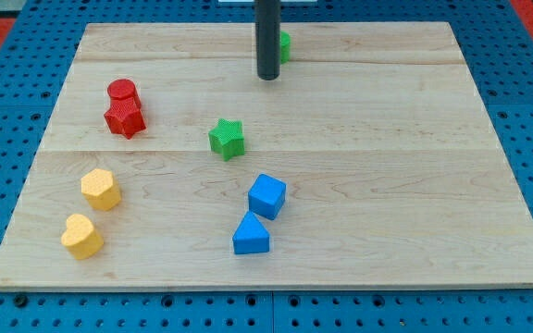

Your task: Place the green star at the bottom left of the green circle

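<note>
The green star (227, 138) lies near the middle of the wooden board (415, 139). The green circle (284, 44) sits near the view's top, mostly hidden behind my rod. My tip (267, 79) is just below and left of the green circle, and up and to the right of the green star, well apart from the star.
A red cylinder (122, 91) touches a red star (125, 117) at the left. Two yellow blocks (101, 189) (82, 236) lie at the lower left. A blue cube (267, 195) and a blue triangle (251, 235) sit below the green star.
</note>
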